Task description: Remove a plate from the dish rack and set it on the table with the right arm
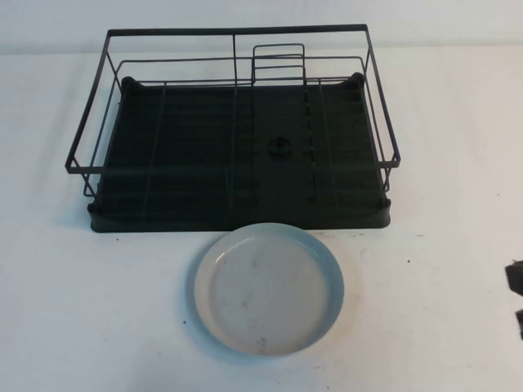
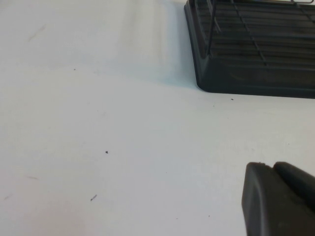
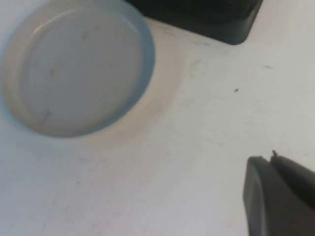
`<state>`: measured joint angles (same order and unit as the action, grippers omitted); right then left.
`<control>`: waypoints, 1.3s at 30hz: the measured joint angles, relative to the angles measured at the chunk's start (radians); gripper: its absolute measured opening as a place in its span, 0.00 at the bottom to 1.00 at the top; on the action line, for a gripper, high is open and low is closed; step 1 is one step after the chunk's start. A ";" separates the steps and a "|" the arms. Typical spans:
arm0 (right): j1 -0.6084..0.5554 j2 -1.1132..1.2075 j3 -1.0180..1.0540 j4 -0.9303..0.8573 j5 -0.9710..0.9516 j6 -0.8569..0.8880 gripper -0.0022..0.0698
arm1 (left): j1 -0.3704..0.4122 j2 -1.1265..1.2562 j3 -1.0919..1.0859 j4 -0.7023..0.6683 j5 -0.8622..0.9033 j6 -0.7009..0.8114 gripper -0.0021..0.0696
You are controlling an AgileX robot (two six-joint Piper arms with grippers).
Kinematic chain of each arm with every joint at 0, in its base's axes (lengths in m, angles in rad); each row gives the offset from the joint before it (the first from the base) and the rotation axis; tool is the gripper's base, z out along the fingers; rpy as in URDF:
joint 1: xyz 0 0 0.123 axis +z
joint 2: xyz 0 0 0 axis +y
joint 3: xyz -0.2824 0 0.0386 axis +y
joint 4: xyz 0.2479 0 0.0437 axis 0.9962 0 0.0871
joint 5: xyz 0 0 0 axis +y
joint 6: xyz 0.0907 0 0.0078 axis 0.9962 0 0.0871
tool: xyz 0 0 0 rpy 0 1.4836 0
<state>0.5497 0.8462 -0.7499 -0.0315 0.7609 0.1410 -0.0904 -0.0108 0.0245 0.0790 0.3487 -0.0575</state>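
Now we see the plate (image 1: 269, 289) lying flat, rim up, on the table (image 1: 98, 327) by its near edge, just before the dish rack (image 1: 237, 131). Our right gripper (image 1: 515, 294) sits at the right edge, the left gripper (image 2: 278, 201) near the rack's corner; both are shut and empty.

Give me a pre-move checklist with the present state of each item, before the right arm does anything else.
1. Plate out of the dish rack: ok.
2. Plate flat on the table, in front of the rack: ok.
3. Plate free of any grip: ok.
4. Right gripper away from the plate, at the table's right edge: ok.
5. Right gripper fingers: shut, empty.
6. Left gripper over bare table near the rack's corner: ok.
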 joint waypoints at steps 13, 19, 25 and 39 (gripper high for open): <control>-0.504 -0.560 0.752 -0.008 -0.748 0.000 0.00 | 0.000 0.000 0.000 0.000 0.000 0.000 0.02; -0.563 -0.752 0.774 -0.029 -0.679 0.000 0.00 | 0.000 0.000 0.000 0.000 0.000 0.000 0.02; -0.567 -0.853 0.779 -0.040 -0.518 0.000 0.00 | 0.000 0.000 0.000 0.000 0.000 0.000 0.02; -0.556 -0.854 0.779 -0.016 -0.413 -0.061 0.00 | 0.000 0.000 0.000 0.000 0.000 0.000 0.02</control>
<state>-0.0064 -0.0083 0.0291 -0.0473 0.3481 0.0801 -0.0904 -0.0108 0.0245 0.0790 0.3487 -0.0575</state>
